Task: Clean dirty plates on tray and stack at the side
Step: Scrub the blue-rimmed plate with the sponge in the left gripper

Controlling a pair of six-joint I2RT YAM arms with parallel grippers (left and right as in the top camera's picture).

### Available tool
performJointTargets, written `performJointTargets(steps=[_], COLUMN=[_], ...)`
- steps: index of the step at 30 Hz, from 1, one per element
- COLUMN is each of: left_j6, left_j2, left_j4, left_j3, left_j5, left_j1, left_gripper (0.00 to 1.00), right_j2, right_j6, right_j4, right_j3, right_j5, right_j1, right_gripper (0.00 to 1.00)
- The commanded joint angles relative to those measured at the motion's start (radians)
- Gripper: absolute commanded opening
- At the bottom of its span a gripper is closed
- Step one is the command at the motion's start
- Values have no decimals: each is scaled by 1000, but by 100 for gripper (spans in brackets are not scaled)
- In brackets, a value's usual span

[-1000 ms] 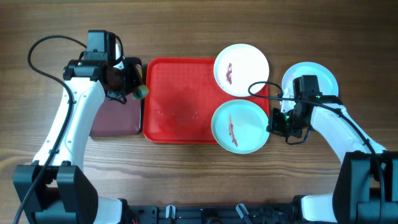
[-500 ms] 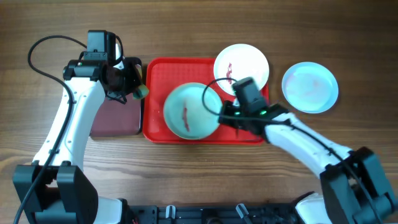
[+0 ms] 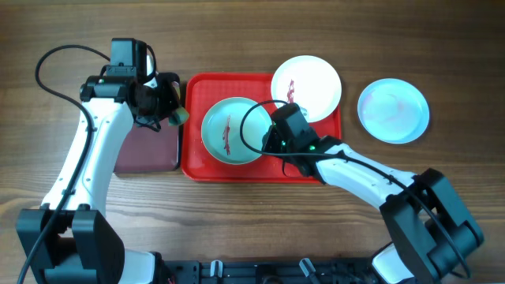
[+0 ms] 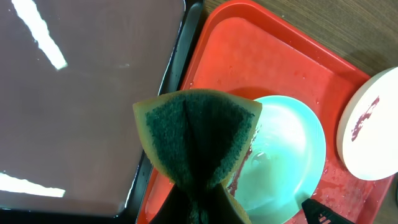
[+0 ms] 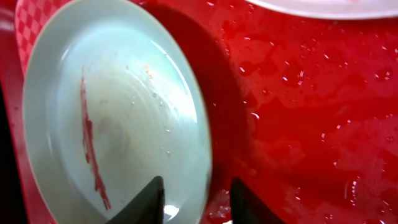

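Blue plate (image 3: pixel 230 130) flat on tray (image 3: pixel 205 162), smear lengthwise; right fingers (image 3: pixel 268 142) open at rim.

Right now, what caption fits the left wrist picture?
Left end effector pinches a folded green sponge above the smeared pale blue plate on the red tray.

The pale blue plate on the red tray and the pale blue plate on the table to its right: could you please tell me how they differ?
The pale blue plate on the tray carries a red smear; the pale blue plate on the table shows none. The first lies inside the red tray, with the right hand at its rim; the second rests on bare wood, with nothing touching it. Both are round, shallow and upright.
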Motion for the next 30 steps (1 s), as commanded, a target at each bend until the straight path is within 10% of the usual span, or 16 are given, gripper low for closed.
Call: performJointTargets(steps=[1, 9, 21, 30], left_j6=[16, 18, 64, 106], left_j2=[9, 9, 51, 232], left_j4=[3, 14, 66, 102], left_j3=[8, 8, 8, 8], left_j5=[-5, -5, -5, -3], left_j1=[0, -1, -120, -200], left_gripper=[4, 4, 4, 4], right_j2=[28, 211, 280, 280], right_j6=[-162, -404, -327, -314], right_j4=[-72, -202, -190, -190], right_j3=[116, 311, 321, 321], right_j5=[-14, -121, -124, -143], right_j1=[-17, -89, -89, -94], right_gripper=[46, 41, 5, 4])
